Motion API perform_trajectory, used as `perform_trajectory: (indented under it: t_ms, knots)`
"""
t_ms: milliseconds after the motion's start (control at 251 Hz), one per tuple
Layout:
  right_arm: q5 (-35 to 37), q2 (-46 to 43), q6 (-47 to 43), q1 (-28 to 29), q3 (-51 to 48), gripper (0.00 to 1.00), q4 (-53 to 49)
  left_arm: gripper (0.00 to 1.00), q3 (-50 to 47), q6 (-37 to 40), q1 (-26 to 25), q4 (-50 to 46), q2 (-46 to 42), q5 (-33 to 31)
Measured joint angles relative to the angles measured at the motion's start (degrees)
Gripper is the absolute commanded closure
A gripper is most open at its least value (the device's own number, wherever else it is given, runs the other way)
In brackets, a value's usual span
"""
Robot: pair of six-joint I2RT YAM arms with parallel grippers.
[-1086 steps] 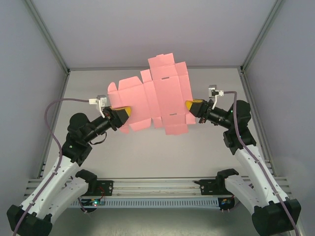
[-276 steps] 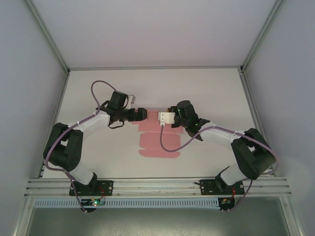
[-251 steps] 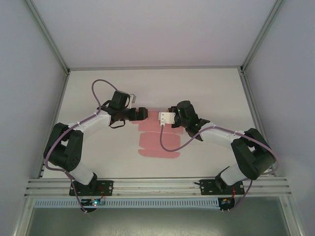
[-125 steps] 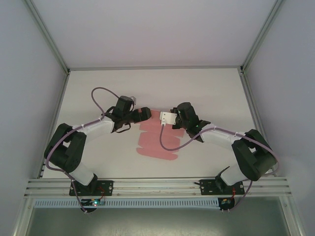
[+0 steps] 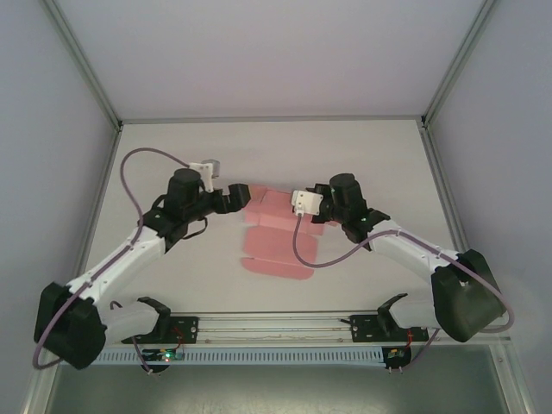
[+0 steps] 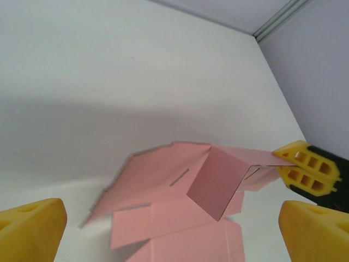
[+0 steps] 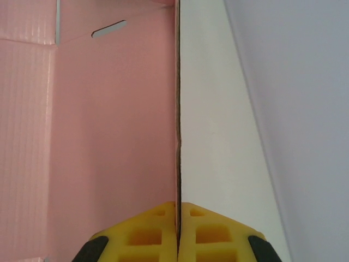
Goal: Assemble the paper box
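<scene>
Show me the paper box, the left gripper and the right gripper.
paper box (image 5: 269, 250): top external view, flat lower panel.
left gripper (image 5: 240, 197): top external view, between its open fingertips.
right gripper (image 6: 306, 171): left wrist view, between yellow fingertips pinching a raised flap.

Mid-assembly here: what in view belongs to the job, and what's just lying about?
Job:
paper box, one flap raised
right tool, shut on the box's edge
left tool, open beside it

Not part of it:
table
enclosure walls

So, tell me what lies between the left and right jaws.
The box, one flap raised. The left wrist view shows it, with the right jaws pinching its edge.
</scene>
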Motion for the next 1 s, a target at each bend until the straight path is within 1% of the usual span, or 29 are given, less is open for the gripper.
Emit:
perform_trajectory:
  t_ms: [80, 144, 239, 319, 403, 459, 495, 591, 690, 842, 910, 966, 998]
  knots:
    - [-2.6, 0.0, 0.8, -0.9, 0.0, 1.0, -2.3, 0.0, -2.4, 0.4, 3.0, 0.1, -1.5, 2.4]
    - [-4.9, 0.1, 1.7, -1.7, 0.2, 1.0, -3.6, 0.0, -5.3, 0.3, 5.2, 1.8, -1.0, 5.9]
    - [-7.3, 0.2, 3.0, -3.0, 0.6, 1.0, -4.5, 0.09, -9.8, -0.4, 6.3, 6.6, 2.1, 12.1]
    - [-7.9, 0.2, 4.0, -3.5, 1.2, 1.0, -4.7, 0.11, -11.9, -1.3, 6.3, 10.2, 6.0, 16.7]
    - [-8.8, 0.4, 4.9, -4.0, 2.0, 1.0, -5.3, 0.18, -13.2, -2.4, 6.3, 15.0, 9.1, 20.3]
    - [-9.4, 0.6, 5.7, -4.6, 2.6, 1.0, -5.5, 0.27, -13.6, -3.1, 6.3, 18.3, 10.5, 22.2]
    - [-9.9, 0.7, 6.3, -5.0, 2.9, 1.0, -5.5, 0.33, -13.7, -3.3, 6.3, 20.0, 11.3, 22.9]
    - [-11.1, 0.8, 7.6, -5.9, 3.2, 1.0, -5.5, 0.43, -12.9, -3.3, 6.3, 22.1, 13.3, 23.9]
    - [-12.1, 0.8, 8.8, -6.5, 3.2, 1.0, -5.7, 0.47, -12.1, -3.3, 6.3, 23.8, 15.9, 24.6]
    - [-13.2, 1.4, 10.3, -7.2, 3.7, 1.0, -6.4, 0.48, -12.1, -3.5, 6.3, 26.9, 18.5, 25.9]
    - [-13.3, 1.9, 10.8, -7.4, 4.0, 1.0, -6.5, 0.57, -12.1, -3.6, 6.0, 27.4, 19.0, 26.0]
    - [-13.4, 2.1, 11.3, -7.5, 4.3, 1.0, -6.7, 0.58, -12.1, -3.3, 5.9, 27.8, 19.1, 26.0]
    - [-13.5, 2.1, 11.6, -7.5, 4.3, 1.0, -6.9, 0.61, -12.1, -3.3, 5.8, 28.1, 19.3, 26.0]
